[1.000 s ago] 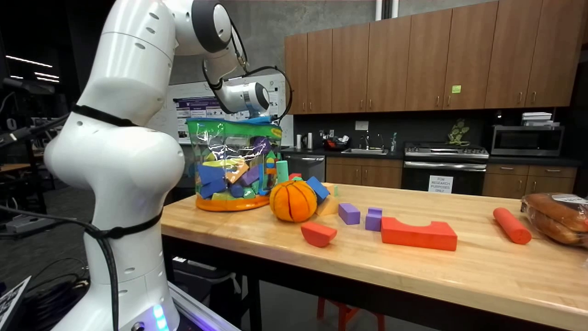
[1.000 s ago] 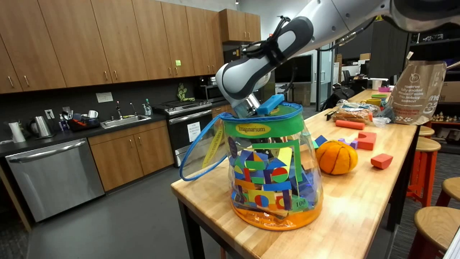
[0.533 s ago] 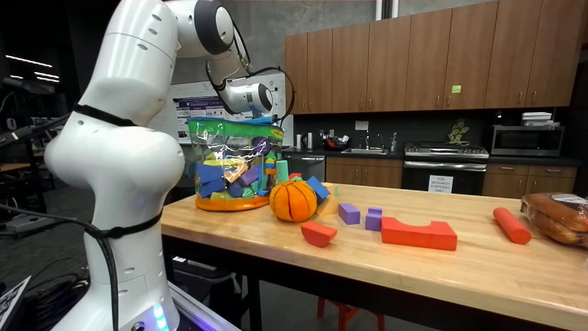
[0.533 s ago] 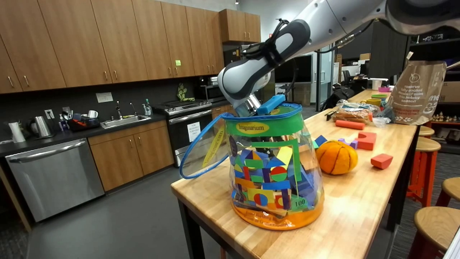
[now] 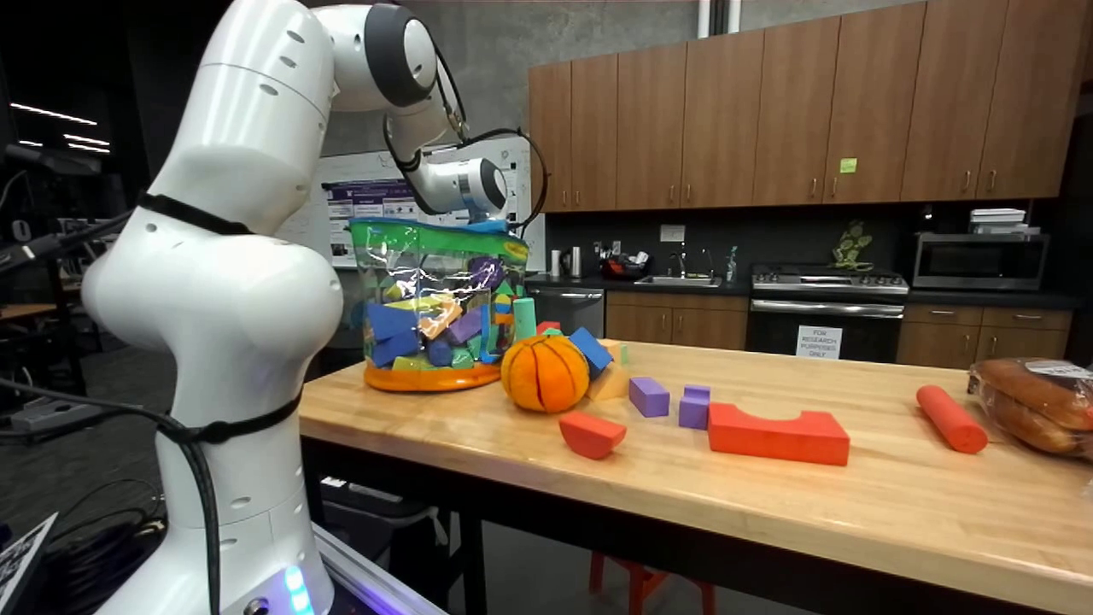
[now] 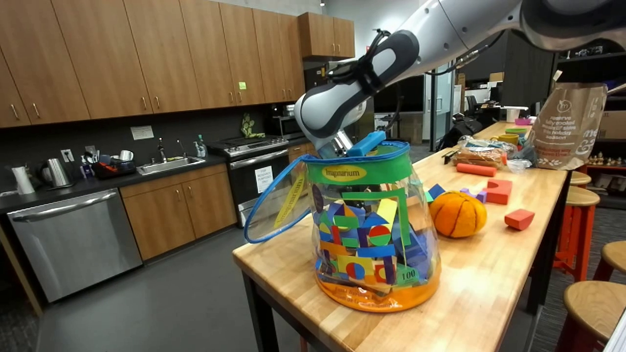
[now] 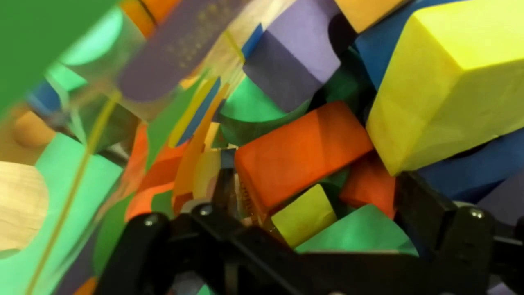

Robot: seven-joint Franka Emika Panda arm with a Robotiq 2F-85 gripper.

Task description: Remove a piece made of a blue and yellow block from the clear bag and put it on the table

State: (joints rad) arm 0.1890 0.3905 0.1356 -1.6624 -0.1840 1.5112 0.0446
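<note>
the clear bag (image 5: 427,282) stands upright near the end of the table (image 5: 734,478). lid (image 6: 288,205) folded open, hanging off to the side. gripper (image 7: 317,172) is down through the mouth, over the pile; reach looks done, grasp not yet. fingers (image 7: 425,200) spread wide, holding nothing.

the piece: can't single it out for certain. best guess, from the wrist view, is the big yellow block (image 7: 446,82) with a blue block (image 7: 378,41) against it, next to one finger; whether the two are joined doesn't show. no such pair made out on the table, so i judge it's inside the bag.

left to do: line up, close, lift past the rim, set down.

in the way: an orange-red block (image 7: 305,153) and a small yellow block (image 7: 305,217) show between the fingers and could be caught instead. the green band (image 6: 391,168) runs round the mouth; may snag on the way out. printed shapes (image 6: 379,236) on the wall muddle print with real blocks.

around: orange ball (image 5: 546,373) just beside the bag, tilted blue block (image 5: 589,348) behind it, red half-round (image 5: 592,434) in front. purple blocks (image 5: 649,397), red arch (image 5: 777,436), red cylinder (image 5: 952,418) and wrapped bread (image 5: 1033,401) farther along.
</note>
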